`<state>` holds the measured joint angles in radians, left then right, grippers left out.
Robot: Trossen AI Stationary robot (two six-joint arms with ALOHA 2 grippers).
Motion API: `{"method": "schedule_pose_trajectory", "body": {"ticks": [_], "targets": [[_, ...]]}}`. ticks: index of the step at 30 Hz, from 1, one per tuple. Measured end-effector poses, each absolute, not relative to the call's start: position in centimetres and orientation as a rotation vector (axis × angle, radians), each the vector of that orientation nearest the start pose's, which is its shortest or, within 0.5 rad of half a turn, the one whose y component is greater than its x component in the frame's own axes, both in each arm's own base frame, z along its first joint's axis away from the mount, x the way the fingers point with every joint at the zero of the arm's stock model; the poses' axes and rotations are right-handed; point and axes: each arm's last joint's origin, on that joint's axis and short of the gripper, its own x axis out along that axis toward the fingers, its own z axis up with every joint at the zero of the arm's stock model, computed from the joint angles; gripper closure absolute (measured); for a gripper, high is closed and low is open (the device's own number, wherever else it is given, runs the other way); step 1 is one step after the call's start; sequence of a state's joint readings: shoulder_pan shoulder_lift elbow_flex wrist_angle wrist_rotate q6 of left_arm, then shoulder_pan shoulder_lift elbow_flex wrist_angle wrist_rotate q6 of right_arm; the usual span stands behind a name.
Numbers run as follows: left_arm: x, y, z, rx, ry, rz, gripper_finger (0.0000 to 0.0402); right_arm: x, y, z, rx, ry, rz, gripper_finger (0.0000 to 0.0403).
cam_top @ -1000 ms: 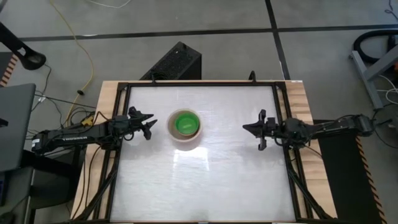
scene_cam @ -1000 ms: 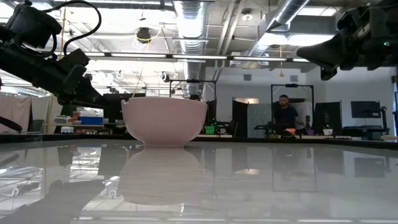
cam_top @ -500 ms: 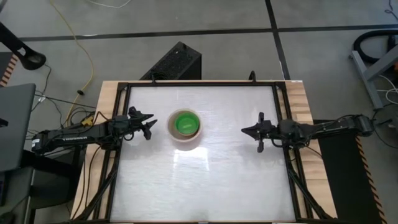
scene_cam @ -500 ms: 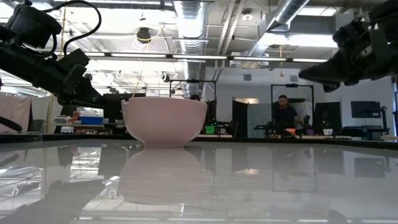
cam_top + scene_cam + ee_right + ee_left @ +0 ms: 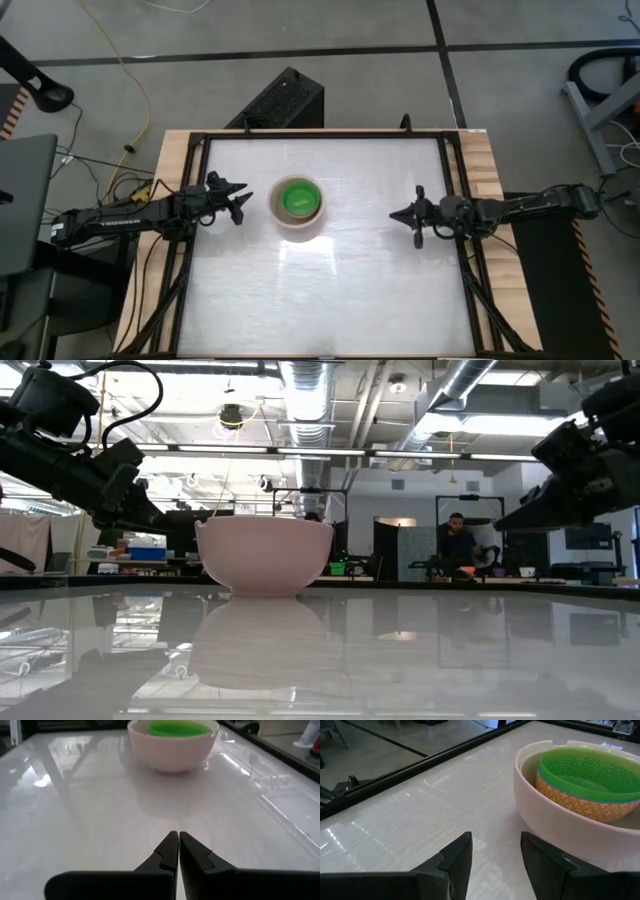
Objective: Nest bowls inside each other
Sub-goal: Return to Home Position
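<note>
right pincer (image 5: 398, 214) | fingers (image 5: 167, 852): drawn together a second ago, still so now, only a thin slit between them in the right wrist view | height: low view shows it dropped from the upper corner to lower, nearer the desk (image 5: 350, 290)

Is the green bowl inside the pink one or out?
Inside: the green bowl sits nested within the pink bowl, below its rim.

The high camera looks straight down on the whole worktop (image 5: 330, 290). The low one sits at worktop level by the six o'clock edge, facing twelve. The left wrist camera sees the nested bowls (image 5: 555, 820) closely, the right from farther off. All four views share the pink bowl.
</note>
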<state>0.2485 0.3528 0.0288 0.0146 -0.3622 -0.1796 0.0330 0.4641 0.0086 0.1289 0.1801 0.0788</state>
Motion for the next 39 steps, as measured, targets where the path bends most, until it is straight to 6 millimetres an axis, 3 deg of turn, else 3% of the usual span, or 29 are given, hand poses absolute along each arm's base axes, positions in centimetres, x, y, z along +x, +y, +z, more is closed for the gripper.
{"method": "schedule_pose_trajectory", "body": {"ticks": [39], "targets": [[10.79, 3.80, 14.47, -0.155, 0.259, 0.632, 0.0244, 12.00, -0.12, 13.25, 0.038, 0.366, -0.160, 0.0367]]}}
